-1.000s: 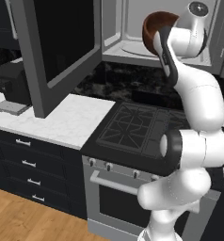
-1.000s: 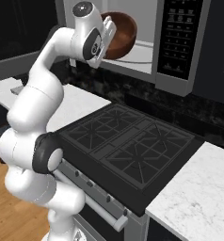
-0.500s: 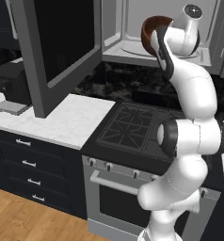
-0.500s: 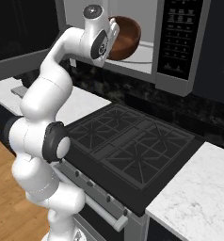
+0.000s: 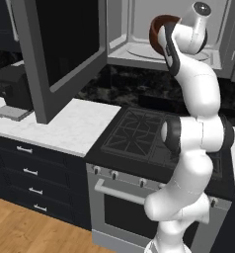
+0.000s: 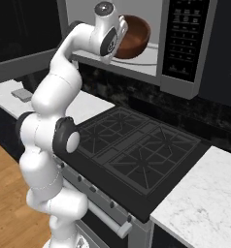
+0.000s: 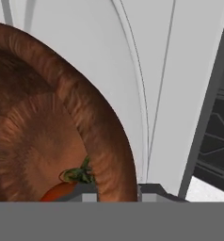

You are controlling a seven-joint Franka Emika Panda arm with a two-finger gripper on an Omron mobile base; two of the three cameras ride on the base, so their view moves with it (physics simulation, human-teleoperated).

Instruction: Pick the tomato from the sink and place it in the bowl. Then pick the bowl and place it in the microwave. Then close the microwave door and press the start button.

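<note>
Your fingers clamp the bowl rim inside the microwave; the tomato seemingly lies inside.

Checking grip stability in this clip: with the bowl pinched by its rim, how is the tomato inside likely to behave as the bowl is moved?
The tomato is round and glossy, so it probably rolls if the bowl tilts. It lies low against the curved wall, so it likely stays inside. The gripper pinches only the rim, so the bowl may swing.

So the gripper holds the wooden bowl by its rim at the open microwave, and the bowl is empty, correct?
Not quite: the bowl is not empty. The hand view shows the tomato lying inside it. The gripper does hold its rim at the open microwave.
</note>
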